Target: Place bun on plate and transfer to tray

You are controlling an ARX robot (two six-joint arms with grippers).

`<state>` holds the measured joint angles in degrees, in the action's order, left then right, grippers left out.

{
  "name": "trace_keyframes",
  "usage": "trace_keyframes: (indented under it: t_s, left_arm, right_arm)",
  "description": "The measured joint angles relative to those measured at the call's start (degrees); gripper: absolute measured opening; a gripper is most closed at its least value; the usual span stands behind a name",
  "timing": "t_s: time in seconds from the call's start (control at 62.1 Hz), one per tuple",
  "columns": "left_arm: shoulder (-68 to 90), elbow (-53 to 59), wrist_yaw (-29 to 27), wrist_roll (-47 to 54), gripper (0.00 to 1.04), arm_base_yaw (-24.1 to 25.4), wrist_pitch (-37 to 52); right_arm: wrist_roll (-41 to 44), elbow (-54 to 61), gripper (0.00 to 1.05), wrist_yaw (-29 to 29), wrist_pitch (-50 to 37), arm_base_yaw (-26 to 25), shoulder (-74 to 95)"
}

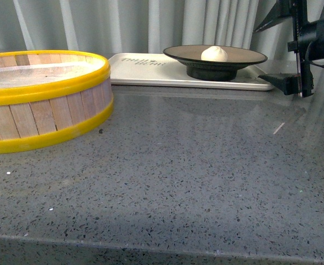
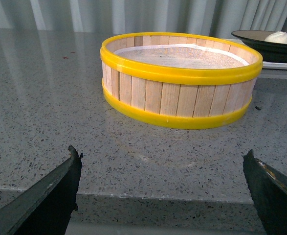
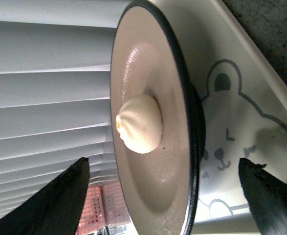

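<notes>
Front view: white pleated bun centred on black-rimmed plate, atop tray.

tray: dark two-line lettering is showing near its left end, too small to read | tray: a line-drawn bear face is showing, no words with it | steamer: no label is showing | nothing legible anywhere

White bun sits centred on plate (black-rimmed), atop cream tray.
</notes>
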<state>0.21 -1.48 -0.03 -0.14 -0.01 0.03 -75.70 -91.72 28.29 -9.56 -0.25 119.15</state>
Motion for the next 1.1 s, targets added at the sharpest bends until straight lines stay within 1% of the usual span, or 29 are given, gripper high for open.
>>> trace_keyframes:
  t_s: [0.032,0.048,0.129,0.403,0.467,0.548,0.612,0.709,0.725,0.741,0.773,0.789,0.805,0.853,0.902,0.918,0.982,1.031,1.047,1.063,1.095]
  left_arm:
    - [0.00,0.00,0.00,0.00,0.98,0.00,0.00]
    - [0.00,0.00,0.00,0.00,0.98,0.00,0.00]
    - [0.00,0.00,0.00,0.00,0.98,0.00,0.00]
    - [0.00,0.00,0.00,0.00,0.98,0.00,0.00]
    - [0.00,0.00,0.00,0.00,0.98,0.00,0.00]
    - [0.00,0.00,0.00,0.00,0.98,0.00,0.00]
    - [0.00,0.00,0.00,0.00,0.98,0.00,0.00]
    - [0.00,0.00,0.00,0.00,0.98,0.00,0.00]
    - [0.00,0.00,0.00,0.00,0.98,0.00,0.00]
    - [0.00,0.00,0.00,0.00,0.98,0.00,0.00]
    - [0.00,0.00,0.00,0.00,0.98,0.00,0.00]
    - [0.00,0.00,0.00,0.00,0.98,0.00,0.00]
    - [0.00,0.00,0.00,0.00,0.98,0.00,0.00]
    - [0.00,0.00,0.00,0.00,0.98,0.00,0.00]
    - [0.00,0.00,0.02,0.00,0.98,0.00,0.00]
    - [0.00,0.00,0.00,0.00,0.98,0.00,0.00]
    - [0.00,0.00,0.00,0.00,0.98,0.00,0.00]
    - [0.00,0.00,0.00,0.00,0.98,0.00,0.00]
    - [0.00,0.00,0.02,0.00,0.98,0.00,0.00]
    - [0.00,0.00,0.02,0.00,0.98,0.00,0.00]
    - [0.00,0.00,0.00,0.00,0.98,0.00,0.00]
  right_arm:
    - [-0.07,0.13,0.98,0.02,-0.44,-0.09,-0.28]
    - [-0.20,0.15,0.98,0.04,-0.57,-0.11,-0.35]
    - [-0.17,0.17,0.95,0.00,-1.03,-0.37,-0.94]
    - [-0.59,1.57,0.96,0.81,-1.77,-2.10,-3.32]
    - [-0.61,2.71,0.96,0.68,-1.75,-2.86,-4.92]
    - [0.11,6.54,0.96,-0.87,-1.68,-3.72,-8.76]
    - [5.75,11.19,0.96,-7.08,-1.25,-4.57,-14.08]
    - [15.17,18.10,0.96,-15.47,-4.00,-5.77,-22.27]
    - [17.84,20.63,0.96,-17.77,-4.96,-5.88,-24.85]
    - [19.30,22.01,0.96,-18.86,-5.42,-5.97,-26.27]
    - [25.16,27.52,0.96,-22.53,-7.04,-6.54,-32.20]
    - [26.73,28.85,0.96,-23.32,-7.39,-6.64,-33.62]
    - [30.71,31.56,0.96,-25.09,-8.22,-6.86,-36.79]
    - [36.26,36.46,0.96,-28.46,-9.70,-7.34,-42.88]
    - [45.51,42.75,0.96,-31.36,-12.52,-8.11,-50.77]
    - [50.03,45.66,0.96,-31.87,-14.08,-8.63,-54.12]
    - [58.12,50.77,0.96,-32.39,-16.70,-9.53,-59.36]
    - [66.25,57.29,0.96,-31.67,-18.86,-10.69,-63.89]
    - [67.73,58.64,0.93,-29.16,-17.68,-11.43,-65.13]
    - [69.96,60.65,0.88,-24.26,-14.78,-12.22,-67.19]
    - [71.49,64.22,0.81,-19.74,-12.28,-12.96,-70.36]
